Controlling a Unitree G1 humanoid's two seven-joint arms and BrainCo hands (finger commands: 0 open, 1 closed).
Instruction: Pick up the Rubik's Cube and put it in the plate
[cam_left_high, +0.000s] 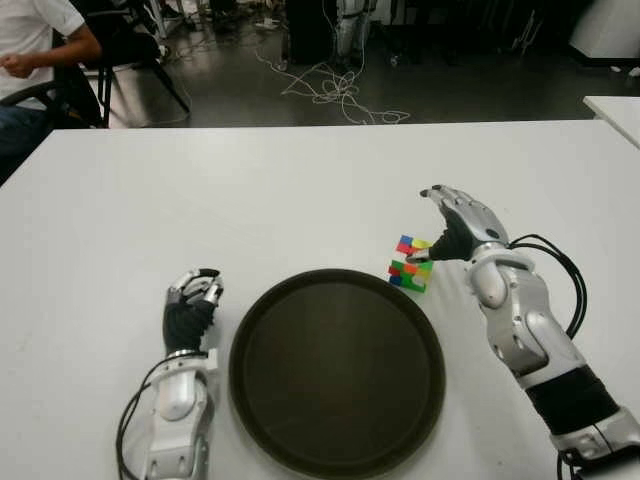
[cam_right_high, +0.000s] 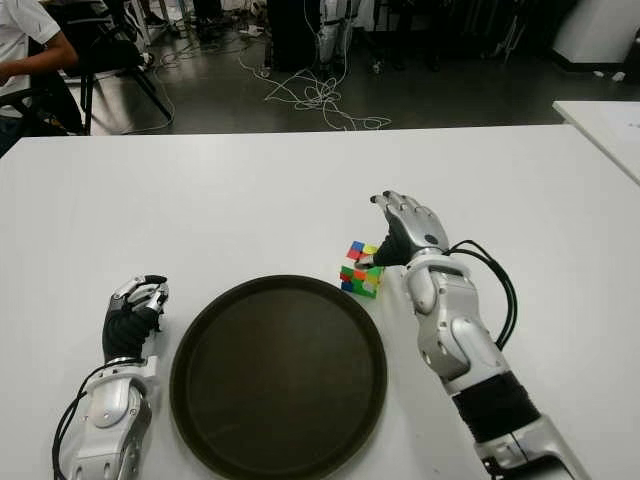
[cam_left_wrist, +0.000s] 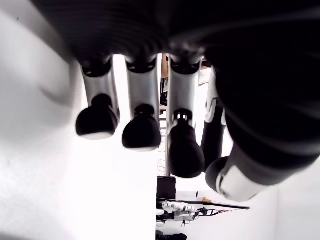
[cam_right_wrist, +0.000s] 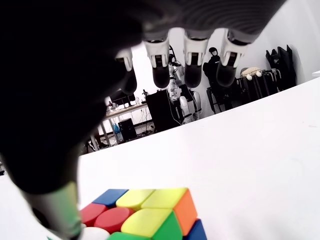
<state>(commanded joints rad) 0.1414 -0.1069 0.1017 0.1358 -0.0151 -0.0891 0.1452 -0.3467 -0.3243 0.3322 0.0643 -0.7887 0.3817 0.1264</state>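
The Rubik's Cube (cam_left_high: 411, 262) sits on the white table (cam_left_high: 250, 190), just beyond the far right rim of the dark round plate (cam_left_high: 337, 370), which holds nothing. My right hand (cam_left_high: 437, 226) is right beside the cube on its right, fingers spread and arched above it. In the right wrist view the thumb (cam_right_wrist: 60, 210) stands against the cube's (cam_right_wrist: 145, 212) side while the other fingers hover over bare table, not closed on it. My left hand (cam_left_high: 193, 300) shows left of the plate, fingers curled, holding nothing.
A person (cam_left_high: 30, 50) sits on a chair beyond the table's far left corner. Cables (cam_left_high: 335, 90) lie on the dark floor behind the table. The corner of another white table (cam_left_high: 615, 105) shows at the far right.
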